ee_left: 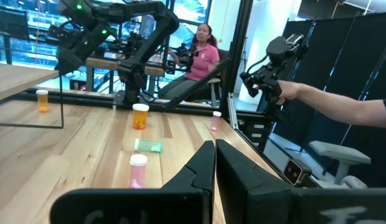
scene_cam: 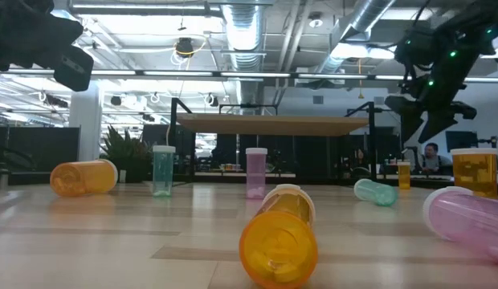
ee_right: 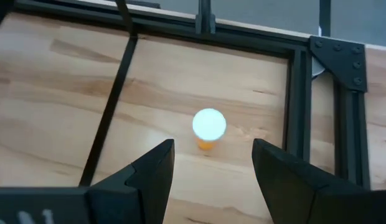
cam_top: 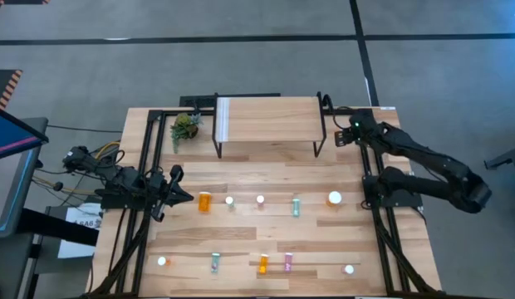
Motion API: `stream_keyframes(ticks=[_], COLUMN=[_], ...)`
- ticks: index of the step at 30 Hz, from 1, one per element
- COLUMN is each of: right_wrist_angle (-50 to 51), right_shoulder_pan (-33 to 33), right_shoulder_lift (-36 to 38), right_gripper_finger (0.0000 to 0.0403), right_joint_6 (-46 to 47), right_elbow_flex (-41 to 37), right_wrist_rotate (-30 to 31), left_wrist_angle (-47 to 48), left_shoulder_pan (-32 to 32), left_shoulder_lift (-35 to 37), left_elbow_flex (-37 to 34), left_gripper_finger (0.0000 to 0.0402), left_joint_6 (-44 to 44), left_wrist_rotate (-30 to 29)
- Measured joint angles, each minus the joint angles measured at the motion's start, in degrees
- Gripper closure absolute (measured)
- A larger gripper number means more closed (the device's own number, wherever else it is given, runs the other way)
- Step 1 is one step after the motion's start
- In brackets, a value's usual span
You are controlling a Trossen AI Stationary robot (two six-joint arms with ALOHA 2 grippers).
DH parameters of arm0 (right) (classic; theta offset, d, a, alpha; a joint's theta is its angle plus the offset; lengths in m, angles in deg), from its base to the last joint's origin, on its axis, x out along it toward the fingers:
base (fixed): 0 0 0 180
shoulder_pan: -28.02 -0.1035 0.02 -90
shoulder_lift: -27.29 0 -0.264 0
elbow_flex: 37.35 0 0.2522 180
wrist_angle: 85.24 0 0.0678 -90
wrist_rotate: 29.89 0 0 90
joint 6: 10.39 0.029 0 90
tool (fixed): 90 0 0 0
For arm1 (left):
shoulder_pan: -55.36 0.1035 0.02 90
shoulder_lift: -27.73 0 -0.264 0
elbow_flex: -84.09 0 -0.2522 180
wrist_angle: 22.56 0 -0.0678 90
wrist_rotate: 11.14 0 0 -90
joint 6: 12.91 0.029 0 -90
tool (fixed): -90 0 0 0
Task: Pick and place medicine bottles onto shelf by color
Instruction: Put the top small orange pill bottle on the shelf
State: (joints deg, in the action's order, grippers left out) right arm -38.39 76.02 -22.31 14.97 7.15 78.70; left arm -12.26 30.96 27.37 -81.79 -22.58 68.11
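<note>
The shelf (cam_top: 266, 116) stands at the table's far middle on thin black legs. Several medicine bottles with white caps are spread over the table in two rows, some upright like the large orange one (cam_top: 334, 198), some lying like the orange one (cam_top: 205, 202). A small orange bottle (ee_right: 209, 127) stands upright near the far right corner, beside the shelf's right leg (ee_right: 109, 106). My right gripper (ee_right: 213, 144) hovers open above it and tips downward, with a finger on either side of it in the wrist view, touching nothing. My left gripper (ee_left: 215, 146) waits shut at the table's left edge.
A small green plant (cam_top: 185, 126) stands left of the shelf. A black frame rail (ee_right: 296, 106) runs close beside the small orange bottle along the table's right edge. Beyond the table a person (ee_left: 202, 53) sits, and another person's arm (ee_left: 342, 106) holds a controller.
</note>
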Motion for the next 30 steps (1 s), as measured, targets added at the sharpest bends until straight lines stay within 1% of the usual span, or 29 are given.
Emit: stream_keyframes(ticks=[2, 6, 11, 14, 18, 21, 24, 30], right_wrist_angle=[-1.71, -4.31, -5.52, -7.84, -16.69, -20.64, -21.29, -22.54], right_shoulder_pan=[0.90, 2.17, 2.78, 2.66, 2.76, 2.67, 2.64, 2.54], right_shoulder_lift=[-1.98, -4.53, -4.95, -2.66, 2.39, 5.69, 7.14, 7.65], right_gripper_finger=[0.0163, 0.0163, 0.0163, 0.0163, 0.0163, 0.0163, 0.0163, 0.0163], right_joint_6=[-0.38, -1.72, -1.75, -2.29, 0.69, 1.60, 2.23, 0.97], right_elbow_flex=[0.00, 0.00, -0.19, -2.54, -9.56, -14.13, -16.67, -17.71], right_wrist_rotate=[-0.95, -0.94, -0.43, -0.47, -1.31, -1.09, 1.93, 4.11], left_wrist_angle=[0.00, 0.00, 0.00, 0.00, 0.00, 0.00, 0.00, 0.00], left_shoulder_pan=[0.01, 0.02, 0.01, 0.01, 0.02, 0.02, 0.02, 0.01], left_shoulder_lift=[0.00, 0.00, 0.00, 0.00, 0.00, 0.00, 0.00, 0.00], left_elbow_flex=[0.01, 0.00, 0.01, 0.00, 0.01, 0.02, 0.00, 0.00], left_gripper_finger=[0.0401, 0.0401, 0.0401, 0.0401, 0.0401, 0.0401, 0.0401, 0.0401], left_joint_6=[0.00, 0.00, -0.01, 0.00, 0.00, -0.01, 0.00, 0.00], left_wrist_rotate=[0.00, 0.00, 0.00, 0.00, -0.02, -0.04, -0.07, -0.09])
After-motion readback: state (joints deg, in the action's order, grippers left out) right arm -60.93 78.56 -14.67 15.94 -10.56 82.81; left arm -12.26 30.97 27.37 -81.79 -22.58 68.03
